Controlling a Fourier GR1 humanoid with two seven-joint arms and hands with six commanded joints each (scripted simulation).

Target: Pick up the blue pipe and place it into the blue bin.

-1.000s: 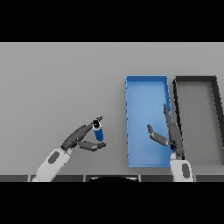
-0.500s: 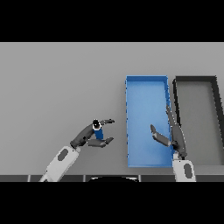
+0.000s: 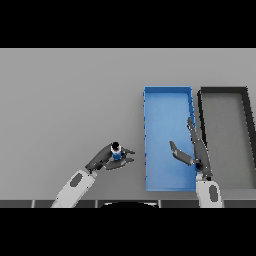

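The left robot hand seemingly grips the blue pipe beside the blue bin, with the right robot hand spread over it.

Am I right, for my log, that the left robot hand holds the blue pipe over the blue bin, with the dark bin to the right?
Not quite. In the head view the left robot hand holds the blue pipe over the grey table, left of the blue bin. The dark bin is indeed to the right.

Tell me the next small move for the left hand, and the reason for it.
Probably carry the blue pipe further right, over the blue bin: the left hand holds it just short of the bin's near wall.
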